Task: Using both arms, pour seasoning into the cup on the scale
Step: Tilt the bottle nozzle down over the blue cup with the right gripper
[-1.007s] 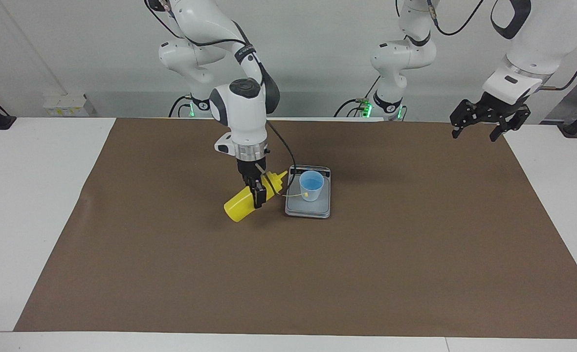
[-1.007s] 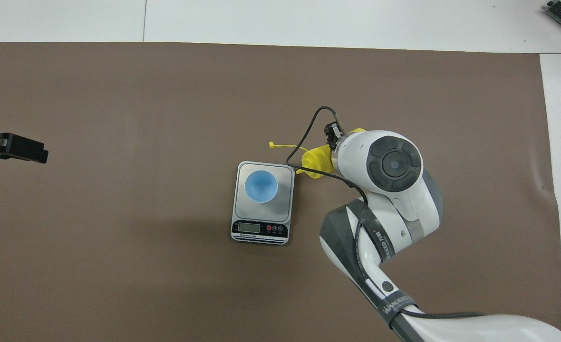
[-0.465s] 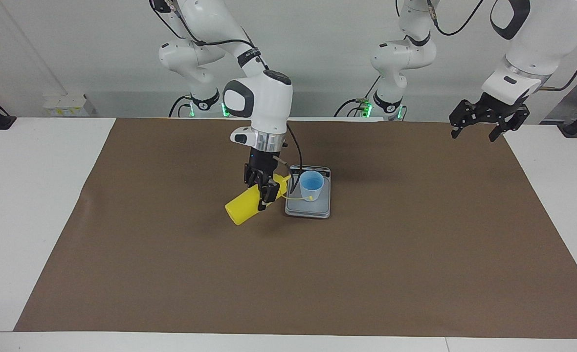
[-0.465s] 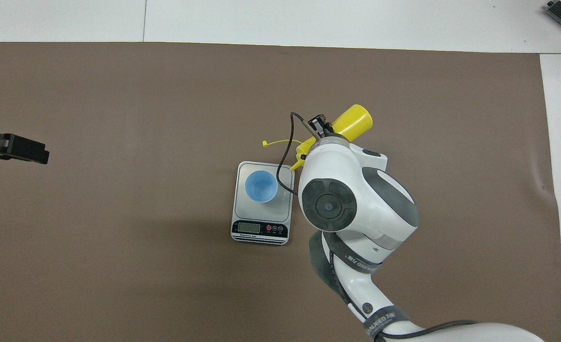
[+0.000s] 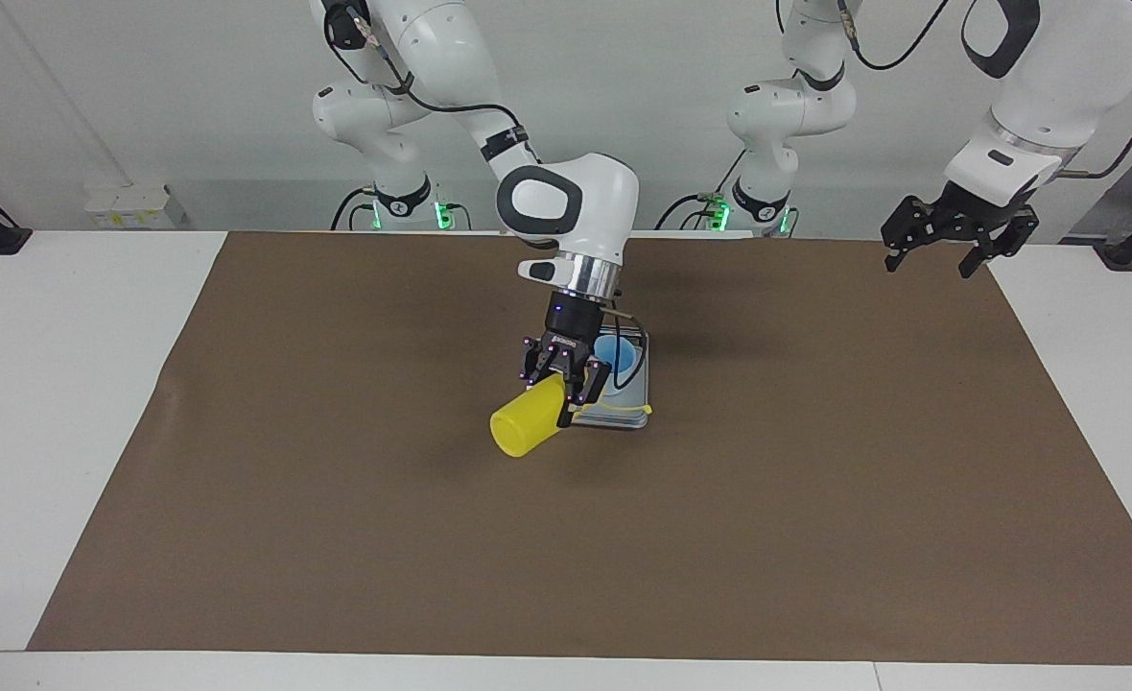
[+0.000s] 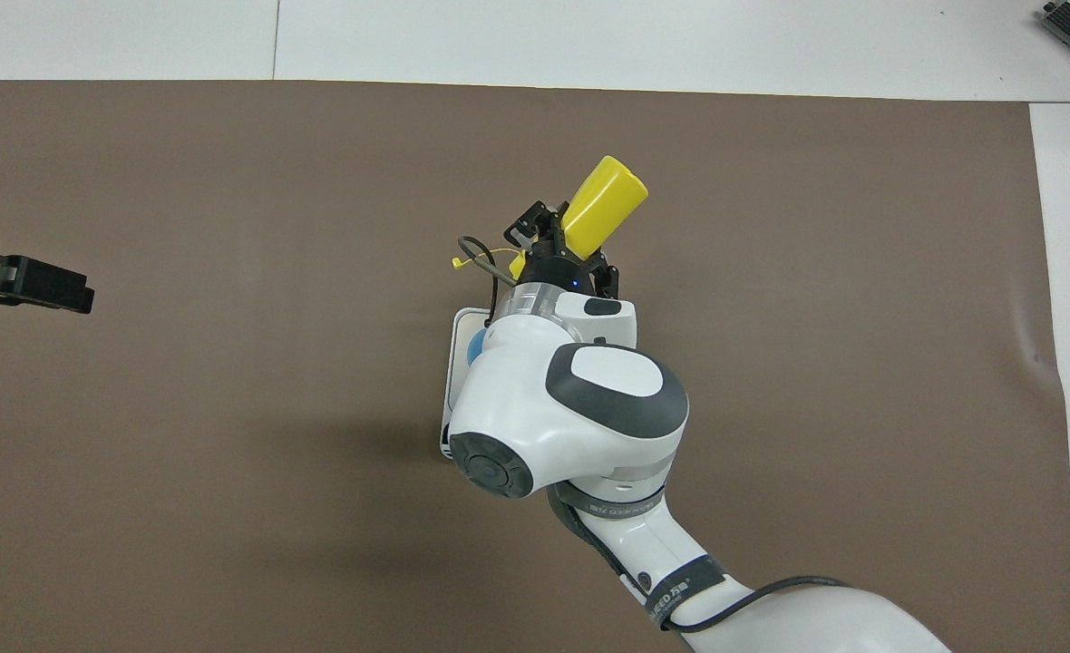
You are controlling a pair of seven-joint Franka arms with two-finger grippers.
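The right gripper (image 5: 562,382) hangs over the edge of the scale (image 5: 624,411) that lies toward the right arm's end of the table, fingers clamped on the seasoning (image 5: 529,428) near its nozzle end. The yellow bottle is off the mat and tipped steeply, base pointing away from the robots; its small tethered lid (image 6: 456,262) dangles on a thin strap. The cup (image 5: 616,356) stands upright on the scale, just beside the gripper and partly hidden by it. From overhead, the right arm covers most of the scale and cup. The scale sits mid-table on the brown mat (image 5: 815,499). The left gripper (image 5: 959,240) waits in the air over the mat's edge at the left arm's end, fingers apart, holding nothing.
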